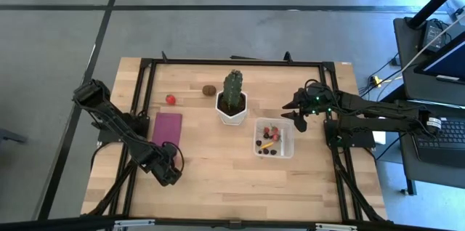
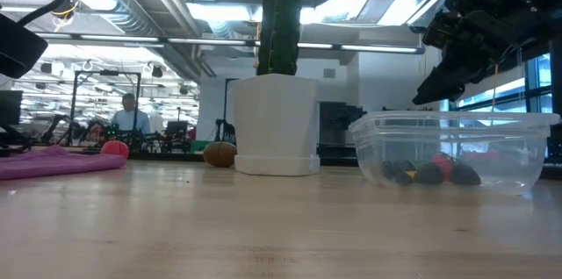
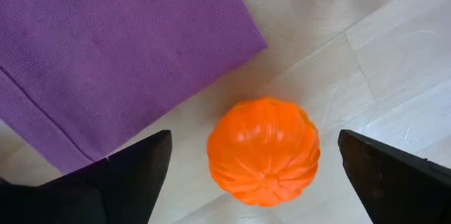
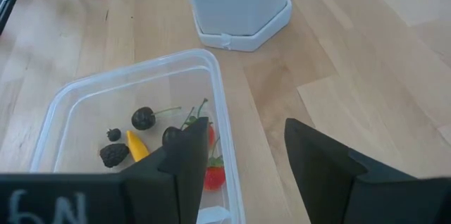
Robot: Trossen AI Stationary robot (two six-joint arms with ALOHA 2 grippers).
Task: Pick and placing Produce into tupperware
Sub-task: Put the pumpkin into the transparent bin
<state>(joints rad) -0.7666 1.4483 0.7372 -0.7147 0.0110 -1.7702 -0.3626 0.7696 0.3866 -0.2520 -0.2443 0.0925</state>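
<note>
Orange and ribbed like a tiny pumpkin, one plastic piece [image 3: 263, 151] sits right under my left wrist camera, on the pale wooden surface [image 1: 218, 180] between the spread fingers [image 3: 134, 175] of the left tool [image 1: 171, 175], touching neither. That tool stands wide and holds nothing. Just beside the pumpkin lies one flat purple mat [image 3: 106, 55] with a woven cloth texture.

My right tool [image 1: 296, 109] hangs above the far edge of the tupperware [image 1: 273, 138], which stands right of the cactus pot [image 1: 232, 109]; its fingers [image 4: 187, 164] are partly apart and I see nothing gripped between them. I count one tupperware, a clear squarish box with rounded corners. Inside it I can make out several dark pieces, one yellow piece [image 4: 137, 146] and at least two red ones [image 4: 213, 177] with green stems.

Two pieces of produce lie loose on the far side of the surface: one red ball [image 1: 171, 99] left of the pot and one brown oval [image 1: 209, 90] between them. One green cactus [image 1: 233, 86] rises from the white hexagonal pot.
</note>
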